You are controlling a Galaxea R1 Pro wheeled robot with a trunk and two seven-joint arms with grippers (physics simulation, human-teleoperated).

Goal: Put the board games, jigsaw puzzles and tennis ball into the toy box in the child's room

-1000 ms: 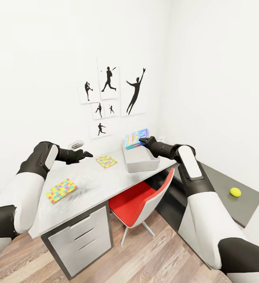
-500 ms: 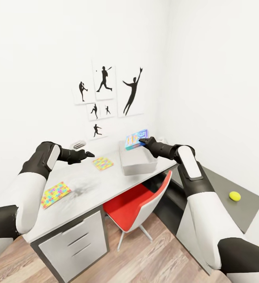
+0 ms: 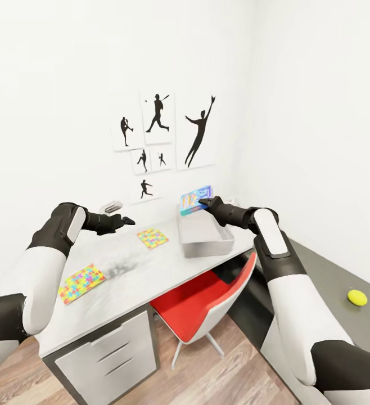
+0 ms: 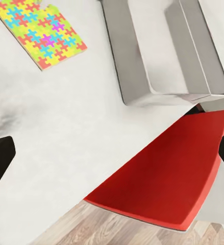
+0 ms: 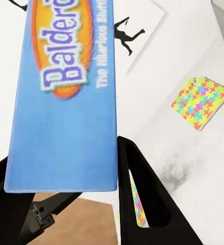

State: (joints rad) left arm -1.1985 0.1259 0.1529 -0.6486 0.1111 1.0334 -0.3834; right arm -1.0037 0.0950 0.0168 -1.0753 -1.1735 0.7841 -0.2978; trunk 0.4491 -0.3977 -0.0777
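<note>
Toy box point(image 3: 206, 241): grey lidless bin with sloping sides, centre of the head view, standing on the white table point(image 3: 123, 281) near its far right end. Its visible interior, as seen in the left wrist view point(image 4: 165, 51), is bare grey; the far end is partly hidden in the head view by the game box held above it.

Board game point(image 3: 196, 199): blue printed box, held above the far rim of the toy box, clear of the bin floor. In the right wrist view point(image 5: 66, 97) its lettering begins "Balder" on an orange oval.

Right gripper point(image 3: 203, 202): dark fingers point(image 5: 142, 194) clamped on the blue board game, one on either side.

Left gripper point(image 3: 130, 221): centre left of the head view, above the table top, holding nothing; fingertips at opposite edges of the left wrist view, spread wide.

Jigsaw puzzles: one mat point(image 3: 153, 238) lies flat just left of the toy box, apart from it; the other point(image 3: 81, 283) lies at lower left, nearer the table's front edge.

Tennis ball point(image 3: 357, 297): yellow-green, at far right, on the dark grey side section of the table.

Red chair point(image 3: 204, 301): tucked at the table's front, below the toy box.

Silhouette prints point(image 3: 165, 132): on the wall behind the table.
</note>
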